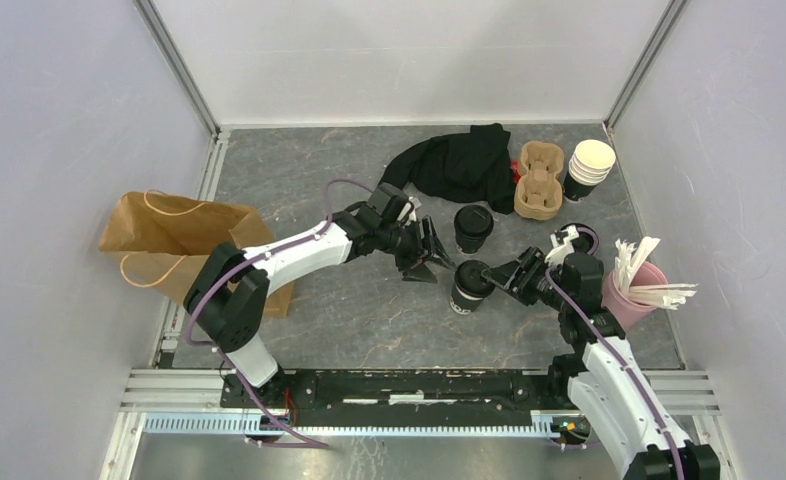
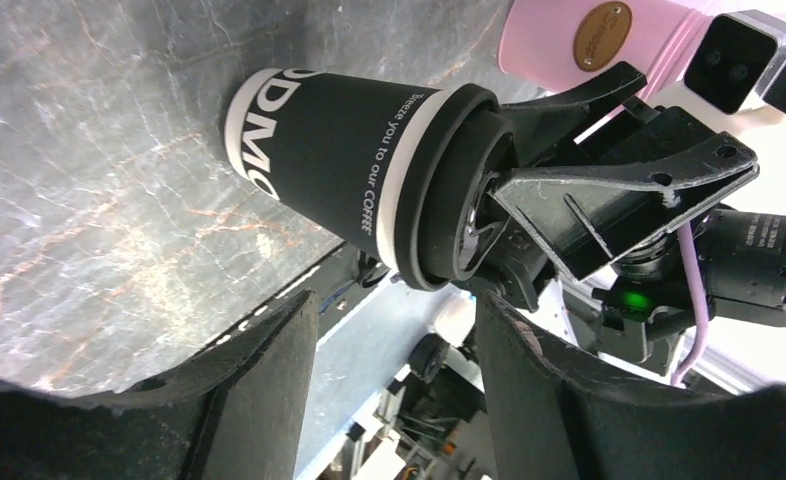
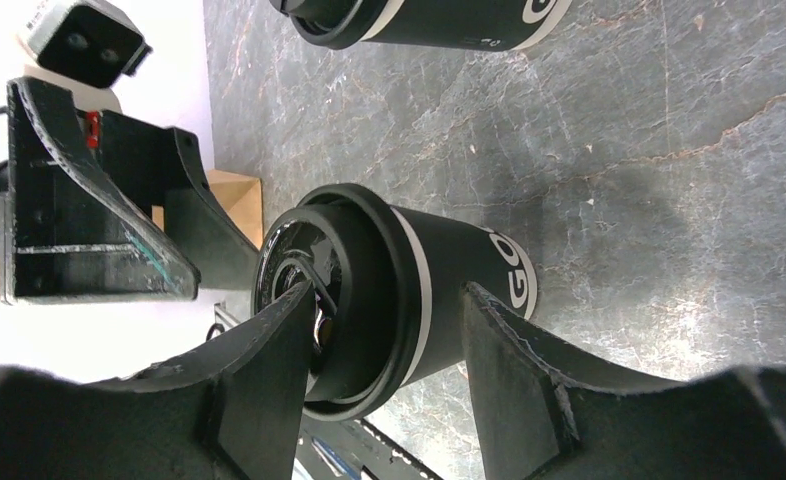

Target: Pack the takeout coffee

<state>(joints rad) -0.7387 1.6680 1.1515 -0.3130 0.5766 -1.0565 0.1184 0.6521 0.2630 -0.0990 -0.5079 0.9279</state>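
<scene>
A grey marbled surface lies between white walls, with a brown paper bag open at its left edge. The left claw hangs mid-surface with its fingers spread wide, holding nothing. Just to its right stands the far lidded cup. The near lidded cup is in front of it, with the right claw's open fingers at its lid. A pink holder of sticks stands at the far right.
</scene>
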